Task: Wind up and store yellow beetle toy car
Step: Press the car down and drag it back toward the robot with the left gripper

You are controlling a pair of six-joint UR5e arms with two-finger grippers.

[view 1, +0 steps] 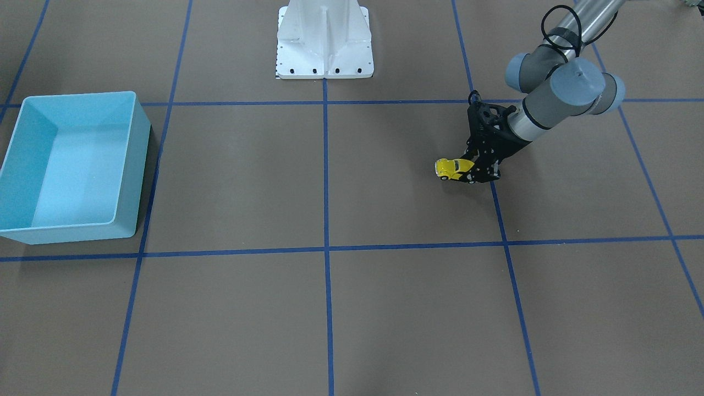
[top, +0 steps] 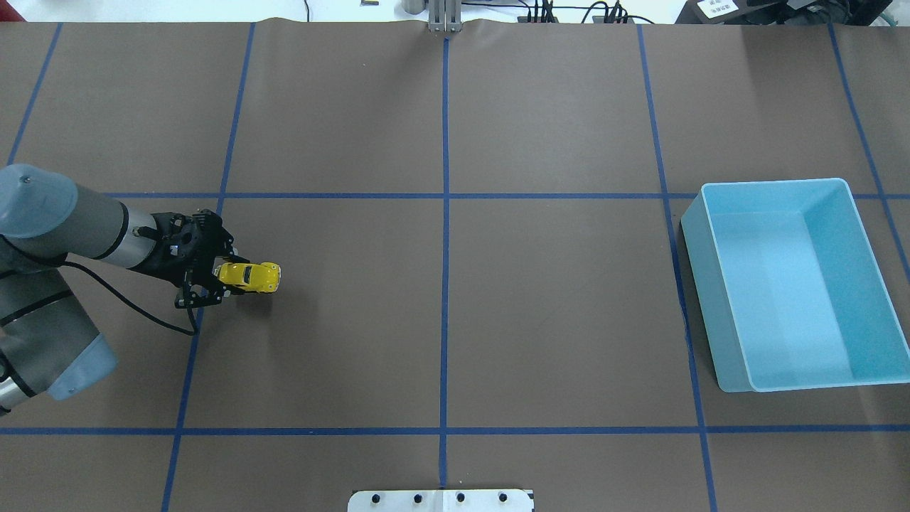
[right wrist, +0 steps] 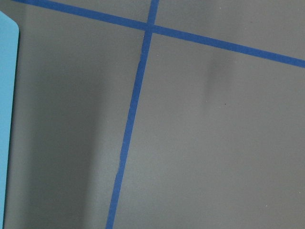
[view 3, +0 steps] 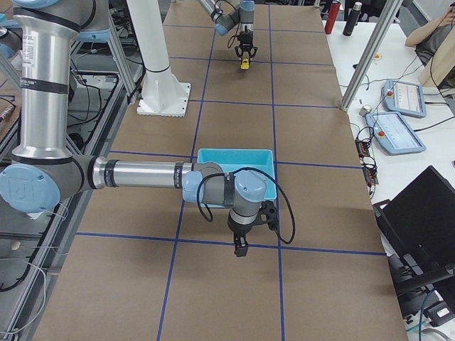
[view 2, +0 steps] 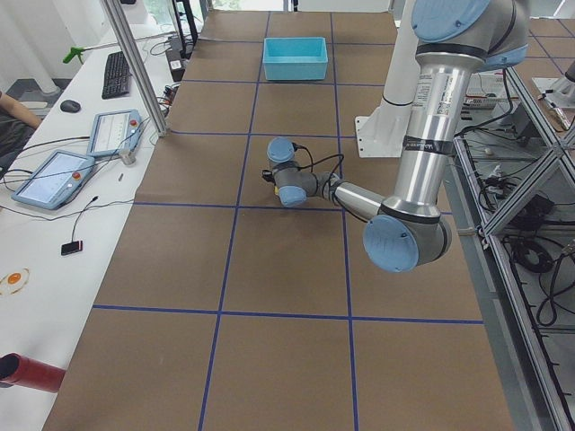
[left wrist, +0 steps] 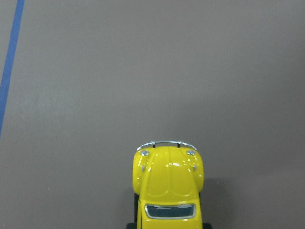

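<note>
The yellow beetle toy car [top: 252, 276] is low over the brown table on my left side, its nose pointing toward the table's middle. My left gripper [top: 226, 277] is shut on the car's rear end. It is seen the same way in the front-facing view, with the car [view 1: 452, 168] sticking out of the gripper [view 1: 472, 168]. The left wrist view shows the car's hood and windscreen [left wrist: 168, 183] at the bottom centre. I cannot tell whether its wheels touch the table. My right gripper [view 3: 242, 249] shows only in the exterior right view, so I cannot tell whether it is open or shut.
The light blue bin [top: 700, 284] stands empty on my right side, also in the front-facing view [view 1: 136, 165] and at the right wrist view's left edge [right wrist: 5, 119]. The white robot base [view 1: 324, 44] is at the table's near edge. Blue tape lines grid the table.
</note>
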